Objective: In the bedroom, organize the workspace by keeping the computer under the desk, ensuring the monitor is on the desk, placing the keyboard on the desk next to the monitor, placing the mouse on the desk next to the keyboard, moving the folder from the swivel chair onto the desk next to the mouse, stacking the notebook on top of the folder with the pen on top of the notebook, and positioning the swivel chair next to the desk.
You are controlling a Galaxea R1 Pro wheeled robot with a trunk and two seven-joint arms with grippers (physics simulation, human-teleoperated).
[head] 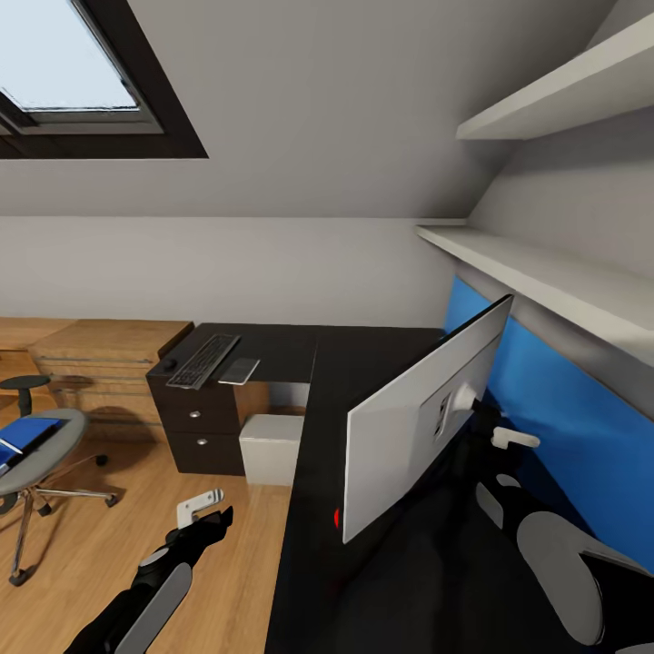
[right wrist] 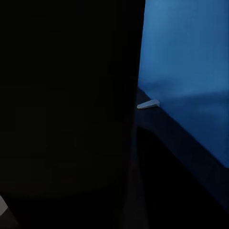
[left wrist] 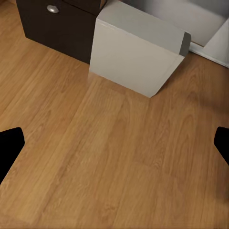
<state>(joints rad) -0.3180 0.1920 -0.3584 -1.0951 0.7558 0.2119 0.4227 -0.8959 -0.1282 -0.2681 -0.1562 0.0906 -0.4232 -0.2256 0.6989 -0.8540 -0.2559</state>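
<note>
The monitor (head: 413,427) is held at an angle over the right wing of the black desk (head: 300,354), pale back toward me, red dot at its near lower corner. My right gripper (head: 486,420) holds it at its far side, fingers hidden; the right wrist view is dark with the blue wall panel (right wrist: 191,47) beyond. The keyboard (head: 204,360), mouse (head: 169,364) and a thin grey notebook (head: 240,371) lie on the desk's left wing. The computer (head: 271,447) (left wrist: 136,55) sits under the desk. The blue folder (head: 23,436) rests on the swivel chair (head: 41,463). My left gripper (head: 207,518) hangs open over the floor.
An oak dresser (head: 109,359) stands left of the desk, with the swivel chair in front of it. Dark drawers with silver knobs (head: 195,427) adjoin the computer. Shelves (head: 545,272) overhang the desk's right wing. A short white stick (right wrist: 148,104), perhaps the pen, lies by the blue panel.
</note>
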